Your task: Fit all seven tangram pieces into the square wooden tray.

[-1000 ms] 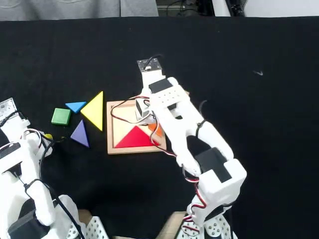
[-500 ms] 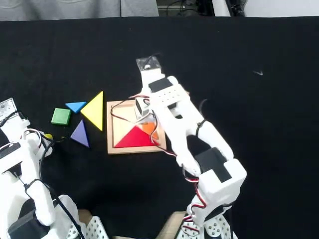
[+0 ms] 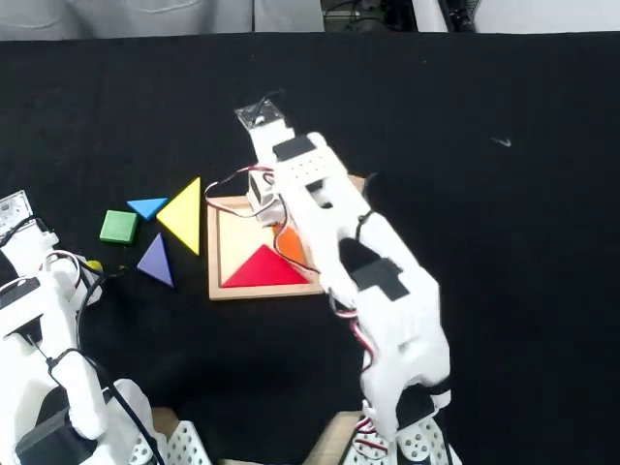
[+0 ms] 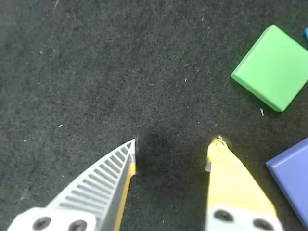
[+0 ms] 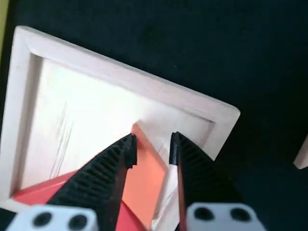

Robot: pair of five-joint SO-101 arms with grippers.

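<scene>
**At the wooden tray (image 5: 120, 72) corner: wedging is risked**

The orange piece (image 5: 147, 178) lies loose between the right gripper's part-open fingers inside the tray, beside the red triangle (image 3: 260, 268). If left tilted, it could be jammed against the rim. The left gripper (image 4: 171, 149) is held open above the worktop (image 4: 72, 72).

The bench (image 3: 504, 242) is covered edge to edge by a black cloth (image 4: 96, 57), whose weave is flecked with pale lint in the left wrist view. One small pale speck (image 3: 501, 142) lies on it far to the right. Beyond the bench's far edge there is grey fabric (image 3: 145, 15) at the left, dark cables (image 3: 368, 12) in the middle and a white surface (image 3: 542, 15) at the right. The light is even and the shadows are soft.
</scene>
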